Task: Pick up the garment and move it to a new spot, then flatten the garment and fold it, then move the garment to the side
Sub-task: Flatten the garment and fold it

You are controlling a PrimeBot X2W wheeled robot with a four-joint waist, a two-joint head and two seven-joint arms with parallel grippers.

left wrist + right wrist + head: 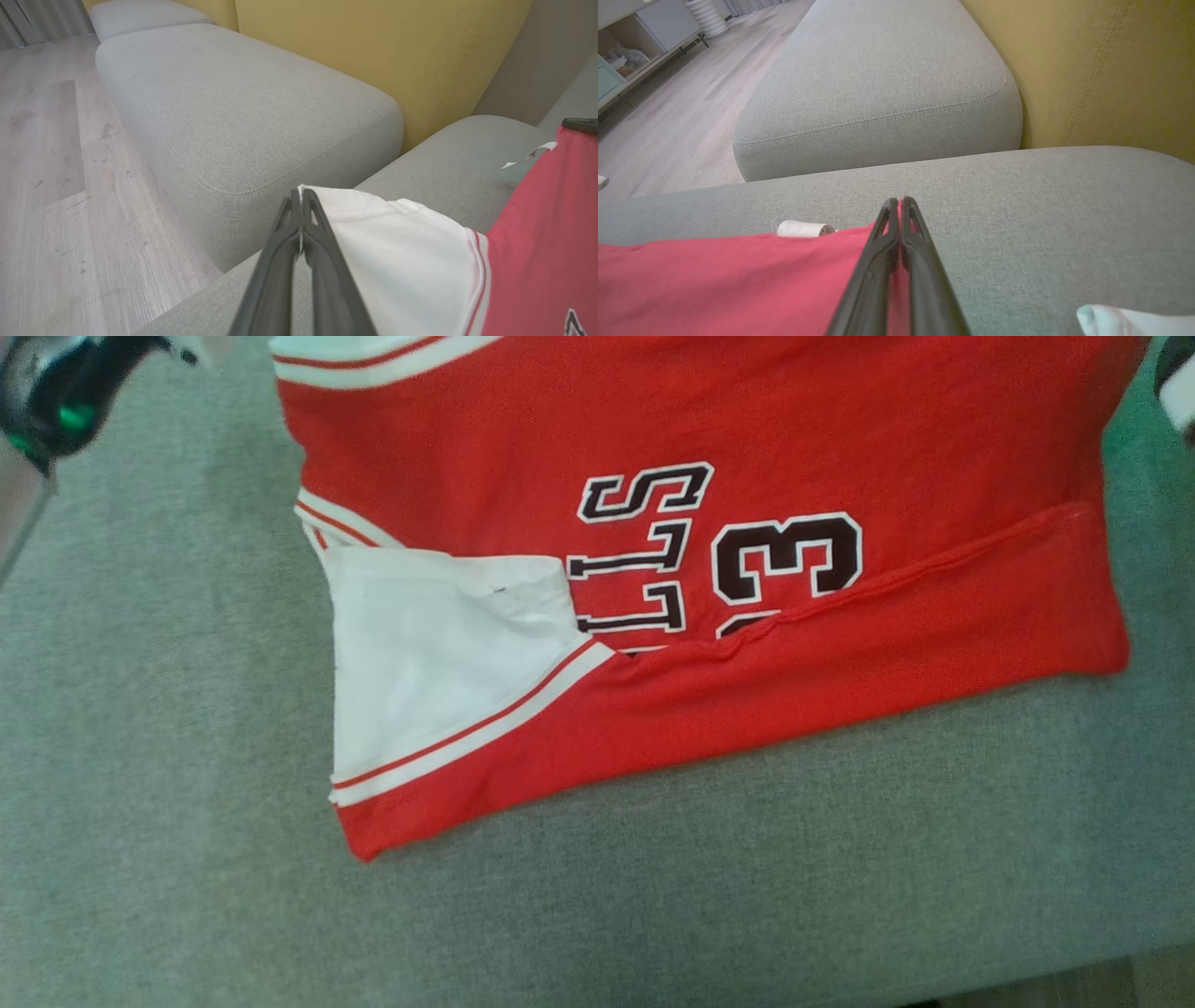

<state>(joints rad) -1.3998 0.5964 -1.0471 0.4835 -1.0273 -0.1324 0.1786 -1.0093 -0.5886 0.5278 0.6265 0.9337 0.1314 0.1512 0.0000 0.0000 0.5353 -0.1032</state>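
Note:
The garment (485, 457) is a red jersey with white sleeves, white-and-red trim and dark lettering. It lies on the grey sofa cushion (168, 756), its near long edge folded over the print, and runs off the top of the head view. In the left wrist view my left gripper (300, 190) is shut on the white sleeve edge of the garment (411, 261). In the right wrist view my right gripper (899, 200) is shut on a red corner of the garment (738, 275). The left arm's dark wrist (56, 392) shows at the head view's top left.
A second grey cushion (243, 107) sits beside this one, with a yellow backrest (373, 56) behind both. Wood floor (46, 163) lies beyond the cushion's edge. A small white curled label sticks out from the edge of the red cloth. A shelf unit (626, 51) stands across the floor.

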